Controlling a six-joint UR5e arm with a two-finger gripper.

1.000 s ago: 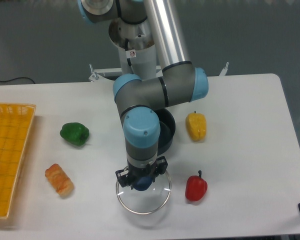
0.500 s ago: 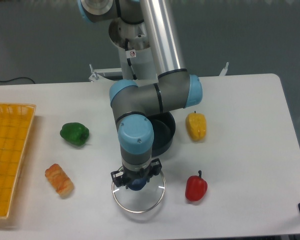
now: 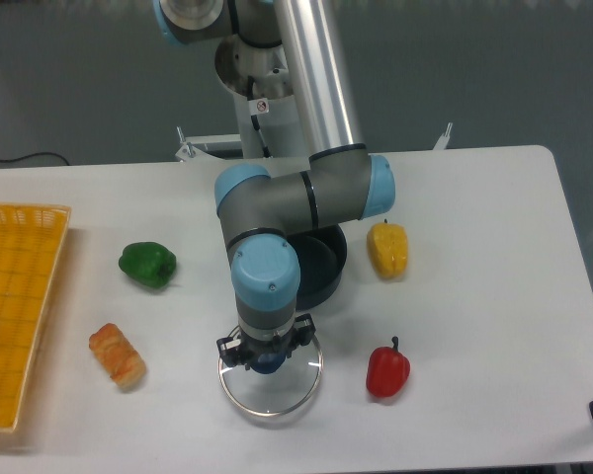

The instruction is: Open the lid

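Lid (image 3: 270,388) shifted left, white table (image 3: 494,296), grey wall (image 3: 494,69)

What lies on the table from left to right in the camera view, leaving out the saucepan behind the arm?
Yellow basket → bread roll → green pepper → lid, held at its knob by the end effector → red pepper, yellow pepper at about the same place.

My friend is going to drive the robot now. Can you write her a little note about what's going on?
Gripper: fingers shut on the lid's blue knob.
Lid: off the saucepan, low over the front part of the table, between the bread roll and the red pepper; whether it touches the table is unclear.
Done: saucepan is open.
Left: set the lid down if it isn't, then let go.
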